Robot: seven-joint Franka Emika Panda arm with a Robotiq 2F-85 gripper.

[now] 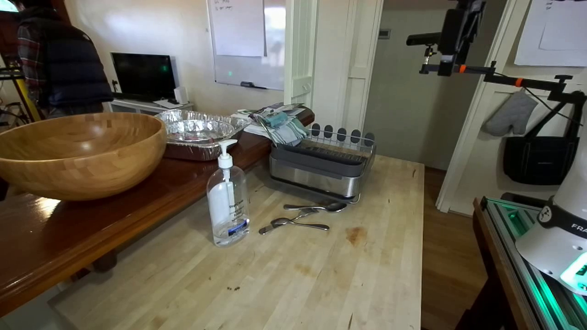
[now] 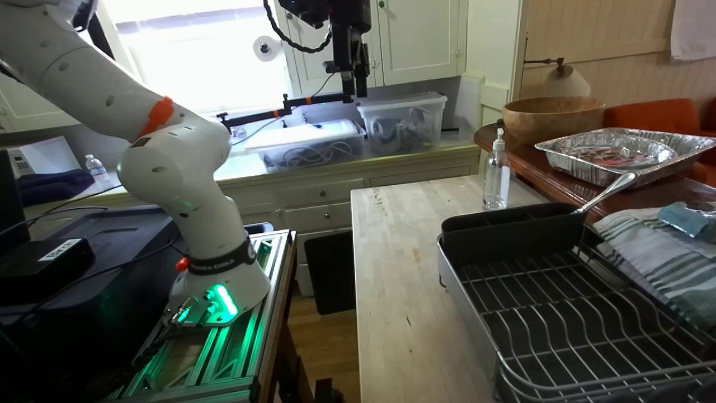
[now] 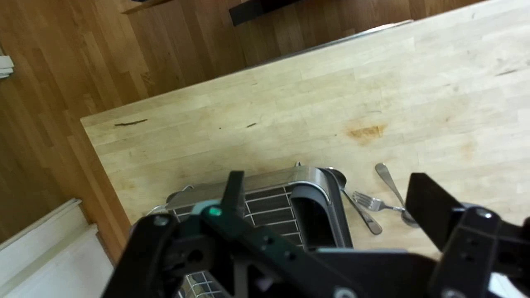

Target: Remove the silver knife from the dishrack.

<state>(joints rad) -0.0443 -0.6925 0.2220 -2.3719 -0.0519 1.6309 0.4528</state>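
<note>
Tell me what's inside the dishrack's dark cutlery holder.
One silver utensil leans handle-up out of the cutlery holder in an exterior view. The holder covers its lower end, so its type, like anything deeper, can't be made out.

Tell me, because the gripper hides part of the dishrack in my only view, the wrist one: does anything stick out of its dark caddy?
Observer: Yes, a silver handle rises from the caddy of the dishrack; what it belongs to I can't tell.
Operator: Which end?
Observer: The end nearer the striped towel.
Operator: Does it stand upright?
Observer: No, it tilts, leaning out past the caddy's end.
</note>
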